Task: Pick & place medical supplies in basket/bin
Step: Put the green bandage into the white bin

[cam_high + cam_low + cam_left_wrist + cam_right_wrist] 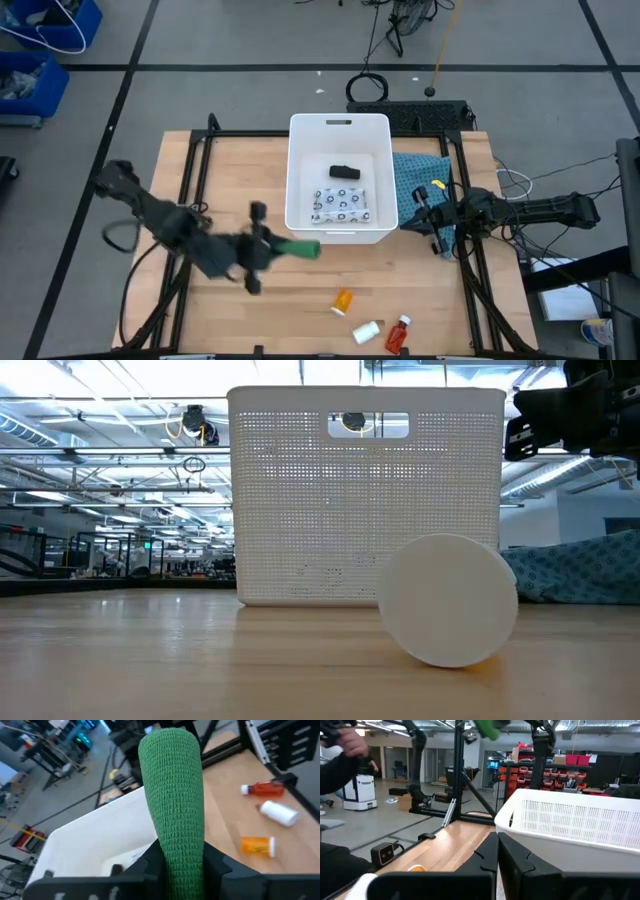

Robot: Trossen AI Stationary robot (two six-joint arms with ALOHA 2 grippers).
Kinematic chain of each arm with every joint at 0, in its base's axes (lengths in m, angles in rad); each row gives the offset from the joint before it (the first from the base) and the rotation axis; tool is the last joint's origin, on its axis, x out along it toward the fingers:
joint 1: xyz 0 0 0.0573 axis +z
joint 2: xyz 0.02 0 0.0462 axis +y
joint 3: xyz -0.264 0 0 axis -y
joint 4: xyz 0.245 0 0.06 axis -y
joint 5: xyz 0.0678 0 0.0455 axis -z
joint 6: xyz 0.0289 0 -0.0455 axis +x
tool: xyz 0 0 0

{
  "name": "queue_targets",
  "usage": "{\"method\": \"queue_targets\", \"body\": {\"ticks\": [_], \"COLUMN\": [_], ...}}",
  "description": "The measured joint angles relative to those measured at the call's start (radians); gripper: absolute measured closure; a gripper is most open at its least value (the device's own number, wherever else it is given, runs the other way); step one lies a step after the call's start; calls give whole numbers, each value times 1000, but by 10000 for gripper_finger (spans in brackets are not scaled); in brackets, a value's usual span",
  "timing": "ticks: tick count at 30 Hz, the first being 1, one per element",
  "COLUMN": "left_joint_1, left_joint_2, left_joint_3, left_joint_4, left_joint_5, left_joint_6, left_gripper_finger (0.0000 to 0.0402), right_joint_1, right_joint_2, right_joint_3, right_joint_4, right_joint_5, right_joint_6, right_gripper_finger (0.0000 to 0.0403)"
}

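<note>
My left gripper is shut on a green item with a woven texture, lifted above the table just off the near left corner of the white basket. In the basket lie a black oblong piece and a white dark-patterned packet. An orange bottle, a white cylinder and a red white-capped bottle lie on the wood near the front edge. My right gripper waits shut to the right of the basket, above the teal cloth. My left gripper pinches the green item's rear end between its two fingers. The fingers come from the table's left, slanting slightly down, and the item runs on along them past their tips toward the basket. It is lifted clear of the table.
The basket's perforated wall stands tall in the low view, with the orange bottle's round cap in front of it. Black frame rails run along the table's left and right sides. A person shows in the room beyond.
</note>
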Motion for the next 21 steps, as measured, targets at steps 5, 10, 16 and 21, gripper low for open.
{"method": "queue_targets", "body": {"ticks": [5,10,16,21], "left_joint_1": [54,105,147,147], "left_joint_2": [-259,-523,-733,-830], "left_joint_3": [-320,-658,-944,-1105], "left_joint_4": [193,459,673,826], "left_joint_5": [9,52,55,50], "left_joint_6": [56,92,68,80], "left_gripper_finger": [348,334,341,341], "right_joint_1": [0,0,0,0], "right_joint_2": [0,0,0,-1], "right_joint_3": [0,0,0,0], "right_joint_4": [4,12,26,78], "right_joint_5": [0,1,4,29], "right_joint_6": [-4,-21,-30,-37], "right_gripper_finger": [403,403,403,403]}}
